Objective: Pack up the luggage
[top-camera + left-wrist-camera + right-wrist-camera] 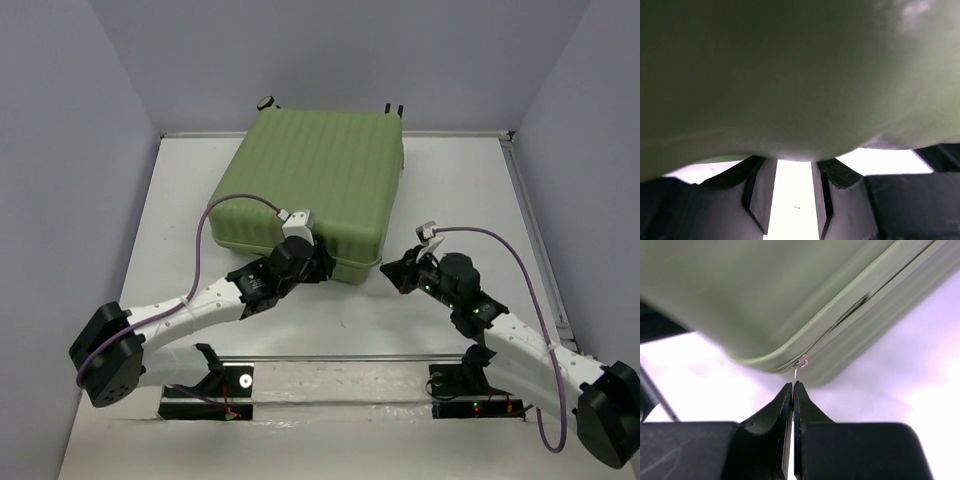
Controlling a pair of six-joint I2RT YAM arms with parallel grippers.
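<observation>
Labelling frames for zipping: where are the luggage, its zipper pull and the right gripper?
luggage [310, 170]: top view, ribbed lid.
zipper pull [799, 365]: right wrist view, metal tab at corner.
right gripper [792, 386]: right wrist view, between its shut fingertips.

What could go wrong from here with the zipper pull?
1. Right claw is shut on just the end of the thin zipper pull; a tug may slip it free.
2. The pull sits at the suitcase's rounded corner, where the slider could jam.
3. Left claw is open at the near edge, not gripping; the suitcase may slide on the table.
</observation>
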